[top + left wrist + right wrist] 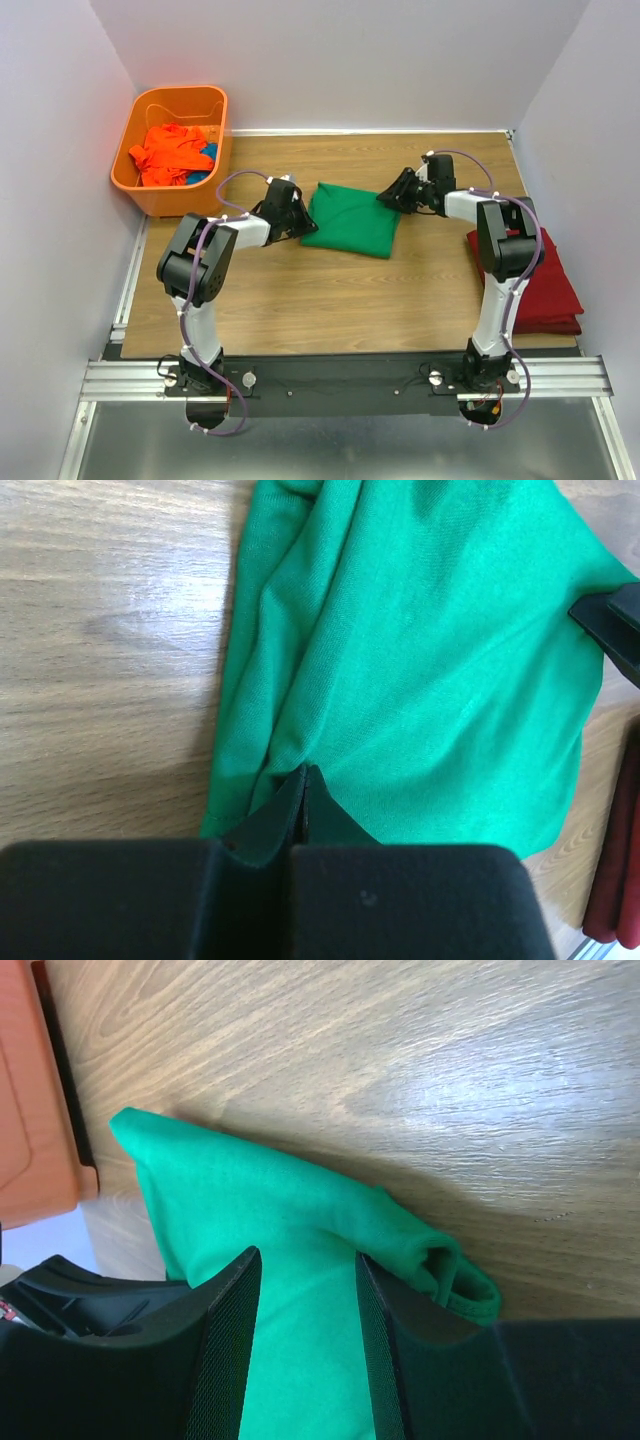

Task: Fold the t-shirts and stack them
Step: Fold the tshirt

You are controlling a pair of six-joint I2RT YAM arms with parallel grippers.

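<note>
A bright green t-shirt [352,220] lies folded at the table's middle. My left gripper [303,222] is at its left edge. In the left wrist view the jaws [305,772] are shut with the tips on the green cloth [420,660], and creases run into them. My right gripper [386,198] is at the shirt's far right corner. Its fingers are open over the cloth [220,1190], with a rolled hem beside the right finger [390,1300]. A dark red t-shirt [545,285] lies folded at the right edge. An orange t-shirt [168,155] lies crumpled in the basket.
The orange plastic basket [135,180] stands at the far left corner, with a bit of blue cloth [207,170] beside the orange shirt. White walls close in on the left, back and right. The table's near edge meets a metal rail [340,375].
</note>
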